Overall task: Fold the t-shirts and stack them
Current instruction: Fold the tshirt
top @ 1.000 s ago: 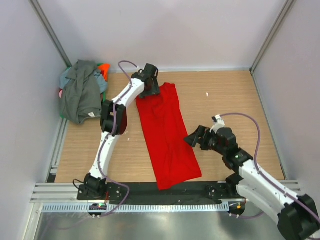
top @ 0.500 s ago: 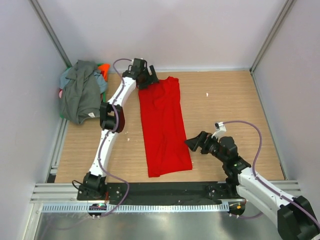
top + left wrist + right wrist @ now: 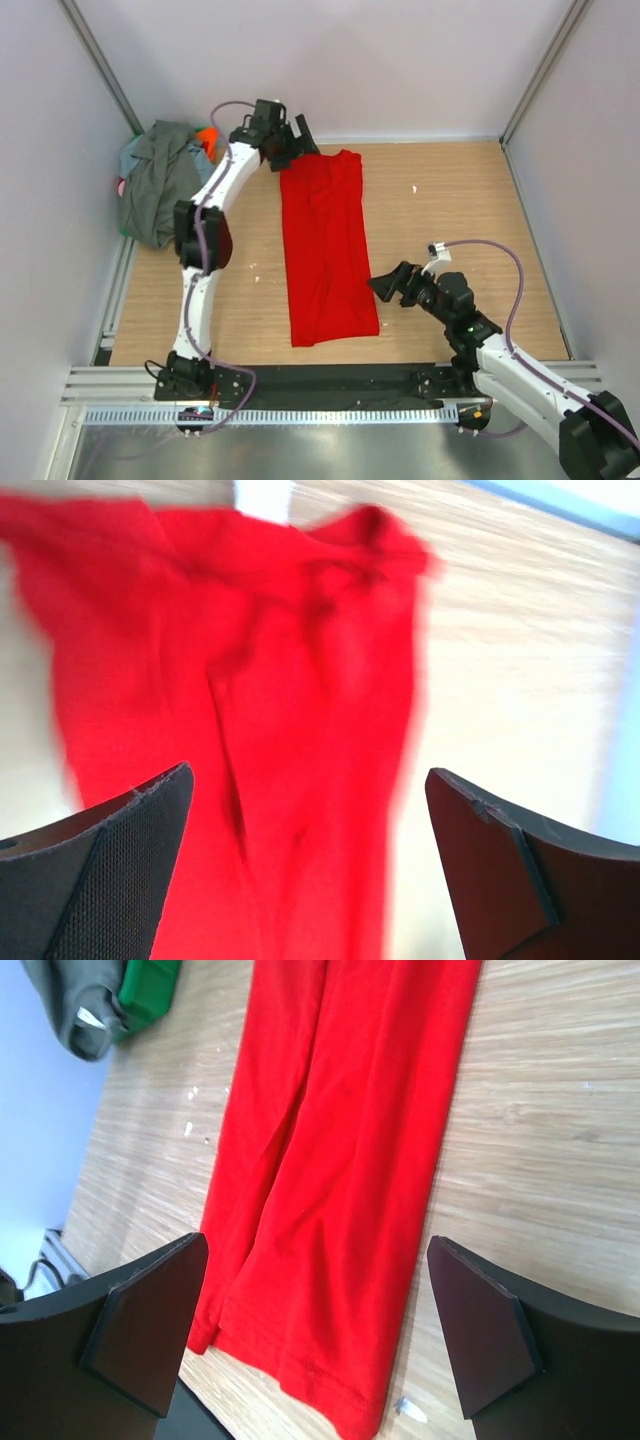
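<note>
- white walls (image 3: 350, 60) close in a wooden table (image 3: 450, 220) on three sides; a metal rail (image 3: 270, 415) runs along its near edge, where both arm bases sit.
- the red t-shirt (image 3: 325, 250) lies flat down the middle of the table as a long narrow strip running from far to near, with a few creases at its far end.
- a heap of other t-shirts (image 3: 160, 190) sits in the far left corner, well apart from the red one; a dark grey t-shirt (image 3: 165, 205) is draped on top, with orange (image 3: 208, 137), light blue (image 3: 130, 155) and pink (image 3: 121, 186) cloth showing at the edges, and green (image 3: 150, 980) in the right wrist view.
- the left arm (image 3: 200, 250) reaches far across; the left gripper (image 3: 295, 140) is at the far left corner of the red t-shirt, its fingers spread wide with nothing between them. the left wrist view is blurred and shows only the shirt below.
- the right gripper (image 3: 385, 285) sits low, just beside the near right edge of the red t-shirt, its fingers (image 3: 150, 1310) wide apart and grasping nothing.
- small white specks (image 3: 414, 188) dot the wood.
</note>
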`<state>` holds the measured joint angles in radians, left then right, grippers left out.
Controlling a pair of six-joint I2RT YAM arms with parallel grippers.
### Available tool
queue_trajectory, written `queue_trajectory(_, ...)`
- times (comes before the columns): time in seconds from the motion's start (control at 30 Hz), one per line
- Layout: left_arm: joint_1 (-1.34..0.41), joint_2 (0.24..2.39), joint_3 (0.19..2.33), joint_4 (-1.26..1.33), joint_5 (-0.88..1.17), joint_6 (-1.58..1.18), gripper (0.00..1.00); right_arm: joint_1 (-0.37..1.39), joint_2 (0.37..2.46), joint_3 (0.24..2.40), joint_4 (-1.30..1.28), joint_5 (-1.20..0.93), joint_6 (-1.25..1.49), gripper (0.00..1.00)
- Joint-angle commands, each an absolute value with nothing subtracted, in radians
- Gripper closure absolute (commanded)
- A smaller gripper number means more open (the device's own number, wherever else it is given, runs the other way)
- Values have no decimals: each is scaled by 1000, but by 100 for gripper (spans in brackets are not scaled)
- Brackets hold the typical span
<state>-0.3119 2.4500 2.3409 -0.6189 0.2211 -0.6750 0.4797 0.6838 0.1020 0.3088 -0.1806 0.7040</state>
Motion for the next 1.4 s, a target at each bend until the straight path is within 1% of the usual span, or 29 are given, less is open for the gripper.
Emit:
queue_trajectory(0.0,-322,1985,2248,-763,146,-654,0,544,640,225,130,-39,644,2)
queue_trajectory(0.03,-322,1924,2120,-790,120,-657,0,567,634,259,68,-5,634,2)
queue_trajectory(0.07,-328,1849,2041,-804,86,-655,0,596,629,331,7,52,627,2)
queue_trajectory(0.1,-333,1786,1958,-819,65,-658,0,607,630,369,-137,84,630,5)
queue_trajectory(0.13,-353,1655,1781,-821,43,-666,0,614,634,408,-197,145,641,7)
queue_trajectory(0.17,-366,1594,1691,-821,31,-672,1,620,640,472,-254,169,656,8)
queue_trajectory(0.2,-382,1539,1604,-819,6,-689,2,629,649,500,-369,190,699,16)
queue_trajectory(0.23,-414,1425,1436,-815,6,-704,4,632,681,547,-420,225,724,19)
queue_trajectory(0.3,-452,1326,1279,-792,-33,-771,8,641,719,575,-536,225,790,28)
queue_trajectory(0.33,-494,1246,1137,-782,-35,-799,9,647,741,583,-563,222,810,30)
queue_trajectory(0.4,-537,1174,1018,-755,-47,-866,12,669,778,574,-618,213,865,30)
queue_trajectory(0.43,-573,1149,927,-753,-55,-886,14,678,781,554,-630,218,880,30)
queue_trajectory(0.5,-606,1097,823,-729,-69,-932,18,690,769,534,-661,235,902,30)
queue_trajectory(0.6,-663,1089,740,-700,-67,-963,22,695,739,493,-660,226,930,30)
queue_trajectory(0.67,-710,1098,701,-661,-69,-991,22,696,738,456,-632,189,945,31)
queue_trajectory(0.7,-724,1101,663,-647,-71,-1002,23,698,744,439,-586,137,951,33)
queue_trajectory(0.8,-764,1109,570,-559,-43,-1054,25,722,762,376,-522,88,985,40)
queue_trajectory(0.93,-816,1112,465,-428,-8,-1123,28,764,785,325,-480,83,1017,41)
queue_trajectory(1.1,-908,1157,446,-365,-47,-1187,30,790,813,284,-407,68,1042,41)
queue_trajectory(1.17,-929,1207,451,-332,-46,-1198,31,793,848,273,-377,48,1045,41)
queue_trajectory(1.3,-983,1290,477,-310,-61,-1226,39,813,893,284,-357,54,1043,42)
queue_trajectory(1.33,-989,1307,480,-307,-64,-1230,41,818,893,287,-356,55,1042,46)
queue_trajectory(1.37,-995,1313,482,-305,-67,-1235,46,819,891,287,-357,54,1043,49)
